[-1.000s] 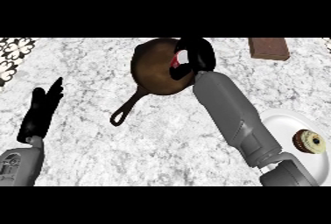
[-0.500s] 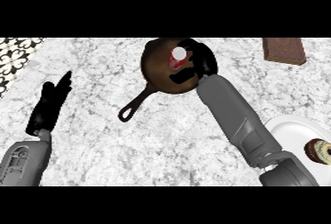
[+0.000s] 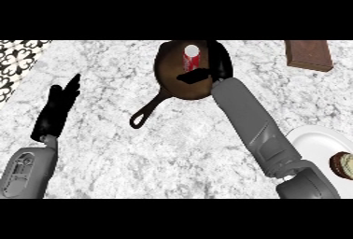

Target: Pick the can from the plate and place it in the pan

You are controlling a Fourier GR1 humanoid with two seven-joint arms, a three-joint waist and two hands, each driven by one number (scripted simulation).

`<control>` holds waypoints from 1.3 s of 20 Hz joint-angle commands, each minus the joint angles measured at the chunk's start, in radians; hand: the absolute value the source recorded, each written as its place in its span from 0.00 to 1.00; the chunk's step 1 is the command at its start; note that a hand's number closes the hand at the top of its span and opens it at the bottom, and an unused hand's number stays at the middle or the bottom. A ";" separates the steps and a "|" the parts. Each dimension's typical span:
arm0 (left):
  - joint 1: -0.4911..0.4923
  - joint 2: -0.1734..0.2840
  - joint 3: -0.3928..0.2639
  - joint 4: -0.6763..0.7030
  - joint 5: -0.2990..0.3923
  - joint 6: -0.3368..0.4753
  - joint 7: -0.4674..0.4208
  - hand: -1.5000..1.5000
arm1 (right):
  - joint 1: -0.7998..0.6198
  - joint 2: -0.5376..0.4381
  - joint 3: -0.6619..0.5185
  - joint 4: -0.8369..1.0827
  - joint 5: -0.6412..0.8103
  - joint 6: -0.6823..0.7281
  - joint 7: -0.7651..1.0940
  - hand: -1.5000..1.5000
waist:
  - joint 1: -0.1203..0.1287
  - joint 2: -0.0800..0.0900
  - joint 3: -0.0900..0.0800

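At the far left, a patch of black-and-white patterned tile (image 3: 17,60) borders the grey-white marble counter (image 3: 117,158). The robot's left hand (image 3: 56,109) rests over the counter's left side, black fingers straight and together, holding nothing, pointing up toward the top of the view.

Near the top centre lies the dark brown round frying pan (image 3: 180,70), its black handle running down and to the left onto the counter and ending in a loop. Inside the pan stands the red can with a white top (image 3: 191,57), upright in the upper part of the pan's floor. The right hand (image 3: 210,70) is at the pan's right side with its thumb reaching across just below the can; its fingers curve beside the can, but I cannot tell whether they touch or grip it.

At top right lies a brown rectangular block (image 3: 308,55). At the lower right edge, a white round plate (image 3: 310,142) holds a small brown cake with a pale cream topping, partly cut off by the view's edge
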 commanded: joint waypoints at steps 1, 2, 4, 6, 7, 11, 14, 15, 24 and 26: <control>-0.033 -0.011 -0.009 0.000 -0.009 0.010 0.014 0.50 | 0.001 0.000 -0.037 -0.007 -0.069 -0.064 -0.080 0.00 | 0.004 0.002 0.001; -0.011 -0.018 -0.010 0.009 -0.011 0.015 0.007 0.50 | 0.002 0.000 -0.054 -0.013 -0.087 -0.069 -0.107 0.00 | -0.007 -0.002 0.000; 0.002 0.011 0.011 0.001 0.000 0.000 0.010 0.50 | 0.002 0.000 -0.069 -0.013 -0.109 -0.123 -0.137 0.00 | -0.011 -0.010 0.000; 0.016 -0.020 0.001 0.019 -0.019 0.037 -0.013 0.50 | -0.013 0.000 -0.095 -0.004 -0.131 -0.141 -0.144 0.00 | -0.034 -0.008 -0.001; 0.019 -0.017 0.007 0.028 -0.021 0.042 -0.026 0.50 | -0.018 0.000 -0.110 -0.003 -0.150 -0.140 -0.152 0.00 | -0.047 -0.012 -0.002; 0.029 0.038 0.067 0.010 0.019 0.017 0.013 0.50 | 0.004 -0.006 -0.150 0.034 -0.166 -0.168 -0.179 0.00 | -0.093 -0.027 -0.002; 0.074 0.021 0.069 0.021 0.011 0.038 -0.013 0.50 | 0.019 0.000 -0.176 0.037 -0.202 -0.173 -0.222 0.00 | -0.127 -0.041 -0.002; 0.070 0.042 0.090 0.051 0.027 0.016 -0.039 0.50 | -0.012 -0.045 -0.190 0.031 -0.206 -0.125 -0.207 0.00 | -0.137 -0.040 -0.003; 0.101 0.027 0.103 0.022 0.011 0.057 -0.013 0.50 | 0.138 -0.208 -0.208 -0.010 -0.238 0.126 -0.328 0.00 | -0.191 -0.059 -0.003; 0.128 0.060 0.130 0.028 0.034 0.021 -0.025 0.50 | 0.155 -0.269 -0.197 -0.043 -0.239 0.215 -0.292 0.00 | -0.201 -0.064 -0.003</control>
